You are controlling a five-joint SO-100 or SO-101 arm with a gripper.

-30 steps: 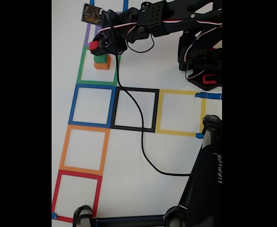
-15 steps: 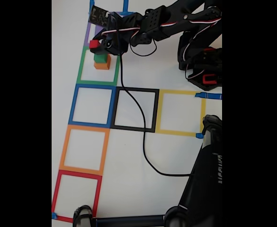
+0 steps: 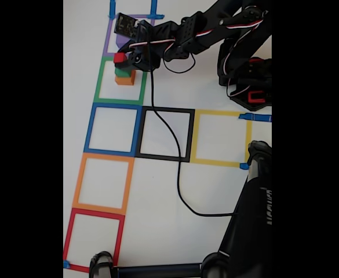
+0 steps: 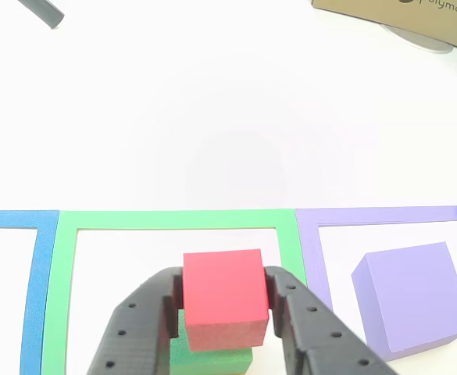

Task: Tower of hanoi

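Note:
A small red cube [image 4: 224, 297] sits between the two black fingers of my gripper [image 4: 224, 301], which is shut on it. Right under it is a green cube [image 4: 212, 359], and in the fixed view that green cube [image 3: 123, 72] rests on an orange cube [image 3: 124, 80] inside the green tape square [image 3: 102, 81]. Whether the red cube [image 3: 120, 58] touches the green one I cannot tell. A larger purple cube [image 4: 412, 297] stands in the purple tape square [image 4: 314, 258] to the right. In the fixed view my gripper [image 3: 123, 59] reaches in from the right.
Blue [image 3: 91, 127], black [image 3: 190, 136], yellow [image 3: 196, 136], orange [image 3: 79, 182] and red [image 3: 68, 237] tape squares mark the white table. A black cable [image 3: 178, 174] trails across the black square. The arm's base [image 3: 247, 75] is at the upper right; a dark stand [image 3: 250, 220] fills the lower right.
My gripper has shifted slightly right and down with the red cube, bringing it over the green-on-orange stack.

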